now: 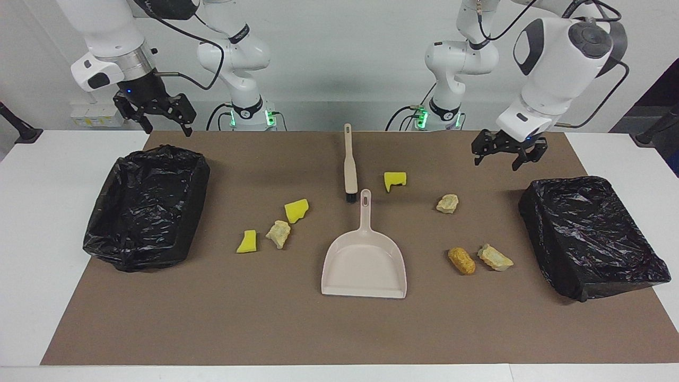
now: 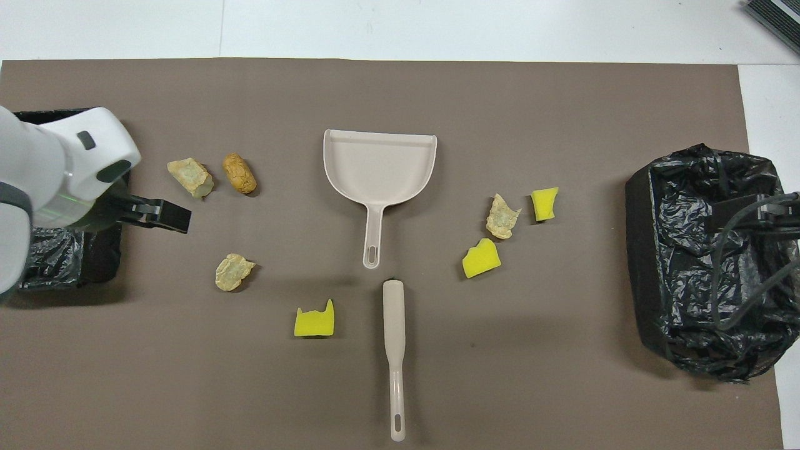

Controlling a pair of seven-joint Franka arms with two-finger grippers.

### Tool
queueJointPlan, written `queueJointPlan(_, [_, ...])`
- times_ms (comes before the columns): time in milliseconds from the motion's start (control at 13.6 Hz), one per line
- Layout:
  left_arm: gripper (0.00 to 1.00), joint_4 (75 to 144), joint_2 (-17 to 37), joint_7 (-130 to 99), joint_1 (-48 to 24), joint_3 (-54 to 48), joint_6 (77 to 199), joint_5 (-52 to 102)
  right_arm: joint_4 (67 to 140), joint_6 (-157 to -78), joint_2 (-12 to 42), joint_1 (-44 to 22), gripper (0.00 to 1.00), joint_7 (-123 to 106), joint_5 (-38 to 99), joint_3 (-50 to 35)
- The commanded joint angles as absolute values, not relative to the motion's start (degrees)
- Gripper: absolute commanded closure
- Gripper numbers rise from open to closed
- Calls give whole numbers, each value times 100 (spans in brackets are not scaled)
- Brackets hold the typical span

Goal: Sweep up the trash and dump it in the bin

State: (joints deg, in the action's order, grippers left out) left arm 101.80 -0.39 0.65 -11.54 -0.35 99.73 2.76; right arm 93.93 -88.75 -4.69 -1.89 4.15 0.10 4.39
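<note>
While seven scraps of trash (image 1: pixel 449 203) lay scattered on the brown mat (image 1: pixel 297 329) covering the tabletop (image 1: pixel 32 297), none was hidden. Yellow sponge chunks (image 1: pixel 296 210), pale lumps (image 1: pixel 278 234) and an orange-brown lump (image 1: pixel 461 260) flanked the beige dustpan (image 1: pixel 366 265); the brush (image 1: pixel 348 164) lay nearer the robots. In the overhead view the left arm hid part of one black-lined bin (image 1: pixel 591 236). The left tool (image 1: pixel 503 155) hung open and empty over the mat, and the right tool (image 1: pixel 157 111) hung open and empty near the second bin (image 1: pixel 146 207).
</note>
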Motion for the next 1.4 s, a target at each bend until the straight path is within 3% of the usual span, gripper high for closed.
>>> queueJointPlan(0, [0,11265,-614,-333,-1642,26,10720,352,9633,-9026,-589,-176,0,316,9,413])
queueJointPlan(516, [0,12857,-1098,-1782,-3318,18,12101,369,9397,-9570,95,-966,0,1271,-1,404])
queueJointPlan(737, [0,13507,-1002,-2932,-4137,18,13154,369,9649,-9879,141,-897,0,1082,227,396])
queueJointPlan(1106, [0,13816,-853,-3885,-5456,18,13675,369,9844,-10317,140,-861,0,667,527,378])
queueJointPlan(1253, [0,13974,-722,-3928,-5642,18,14008,369,9407,-10275,603,-1238,0,1734,606,369])
queueJointPlan(1327, [6,13975,-625,-4059,-5686,18,14079,369,9065,-10266,954,-1422,0,2332,624,369])
